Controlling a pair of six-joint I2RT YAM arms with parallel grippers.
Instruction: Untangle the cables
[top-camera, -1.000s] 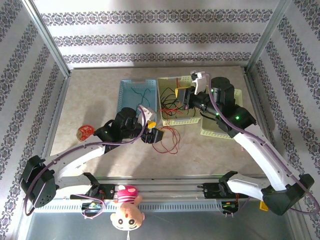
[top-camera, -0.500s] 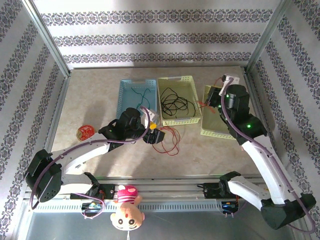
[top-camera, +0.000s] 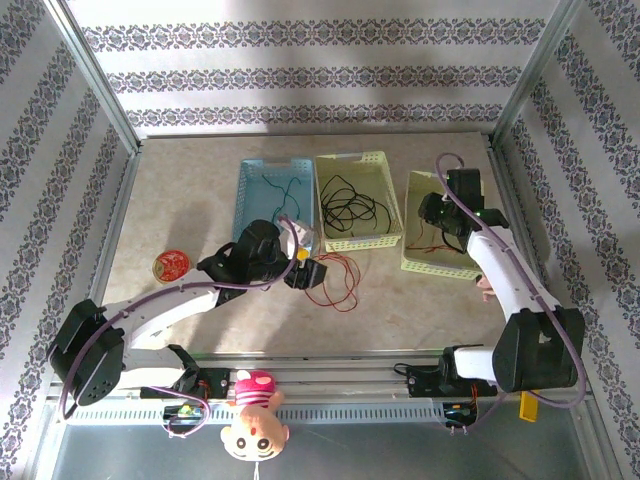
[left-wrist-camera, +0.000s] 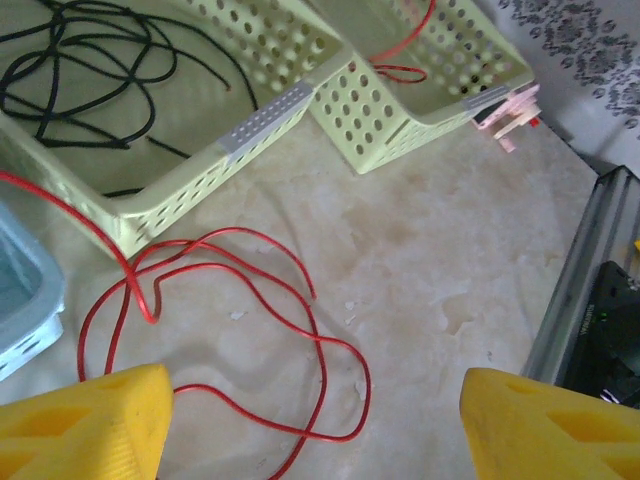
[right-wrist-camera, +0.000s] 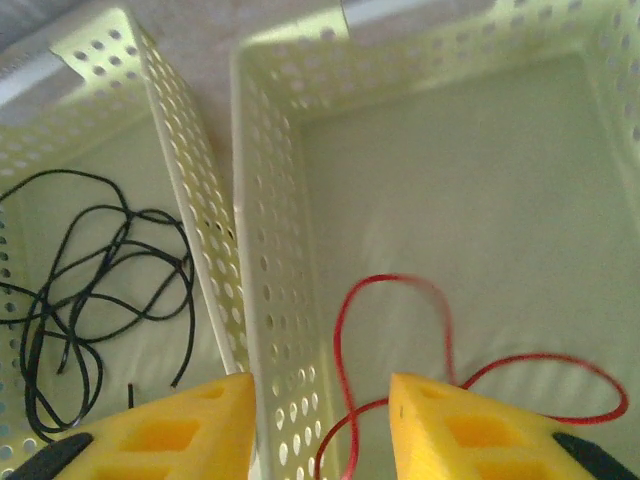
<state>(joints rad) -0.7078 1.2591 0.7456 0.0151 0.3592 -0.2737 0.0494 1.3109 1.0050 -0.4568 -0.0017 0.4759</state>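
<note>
Right gripper (right-wrist-camera: 322, 392) hovering part-open over basket (right-wrist-camera: 262, 260) at frame right, gripping nothing; red cable (right-wrist-camera: 535, 356) lying inside; left gripper (left-wrist-camera: 312, 405) gaping wide, empty.

Black cable (top-camera: 349, 206) basketed, red cable (top-camera: 337, 283) loose.

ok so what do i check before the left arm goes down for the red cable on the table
1. Left gripper open: ok, jaws wide apart above the table.
2. Loose red cable on the table below that gap: ok.
3. That cable free of the middle basket: cannot tell, one strand runs past its corner and out of the left wrist view.
4. Black cable wholly inside the middle basket: ok.
5. Right gripper open over the right basket: ok.
6. Second red cable clear of that gripper: cannot tell, a strand runs down between the jaws.
</note>
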